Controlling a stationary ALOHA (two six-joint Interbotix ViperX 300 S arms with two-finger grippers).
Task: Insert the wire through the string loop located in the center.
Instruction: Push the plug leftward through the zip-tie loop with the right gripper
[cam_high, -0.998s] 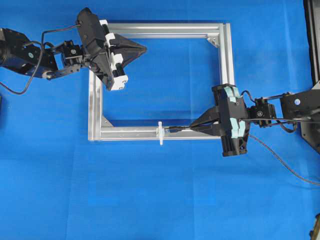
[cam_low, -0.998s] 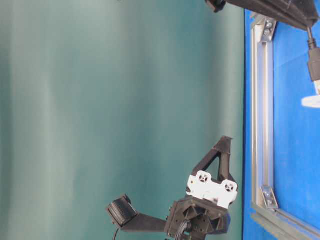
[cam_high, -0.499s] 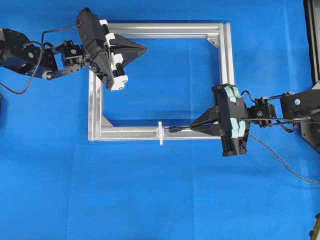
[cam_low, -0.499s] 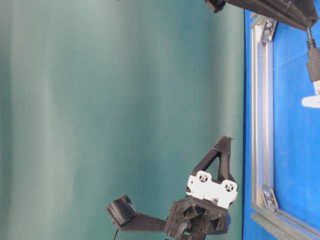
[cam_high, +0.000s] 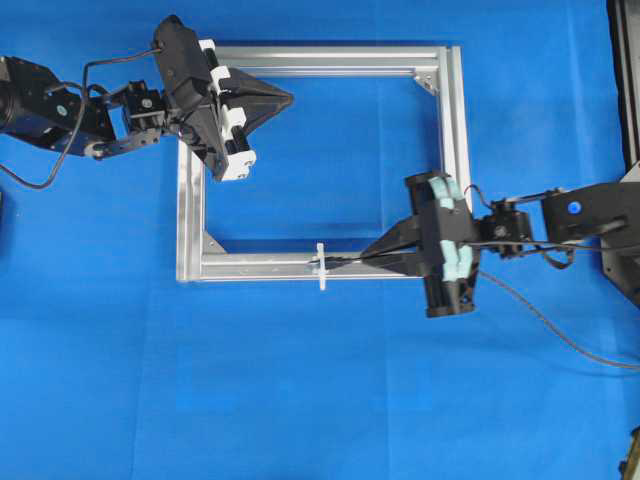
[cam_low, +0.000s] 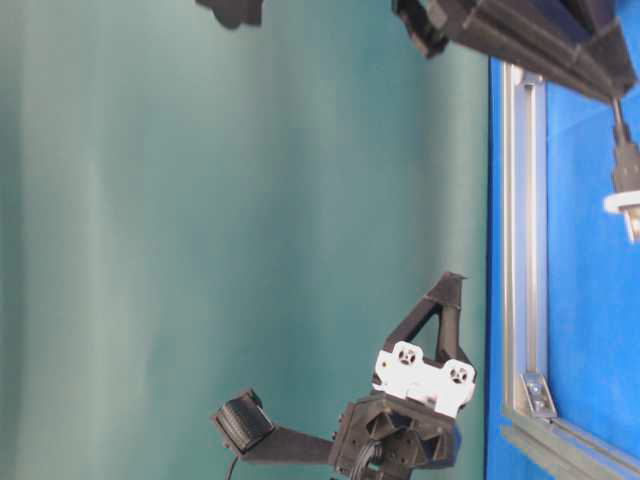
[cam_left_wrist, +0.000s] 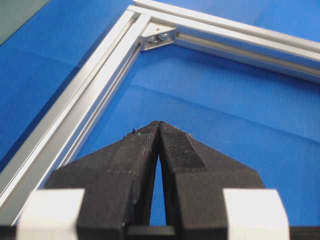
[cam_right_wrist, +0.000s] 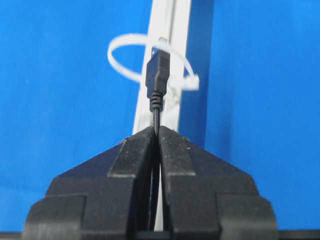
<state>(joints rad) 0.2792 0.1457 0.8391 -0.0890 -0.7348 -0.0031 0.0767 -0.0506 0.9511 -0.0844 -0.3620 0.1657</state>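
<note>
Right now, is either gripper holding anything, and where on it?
Right gripper pinches the thin black wire just behind its plug. Left gripper is shut, empty.

The right end effector (cam_high: 372, 257) pinches the wire (cam_high: 345, 262). The wire's tip sits at the string loop (cam_high: 321, 266), just past its fingertips.

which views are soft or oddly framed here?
Right wrist: the gripper and plug of the wire are fairly sharp, the string loop slightly soft. Left wrist: near fingers and the frame about equally sharp. Table-level: rotated sideways, mostly teal backdrop. Overhead: even light, sharp.
</note>
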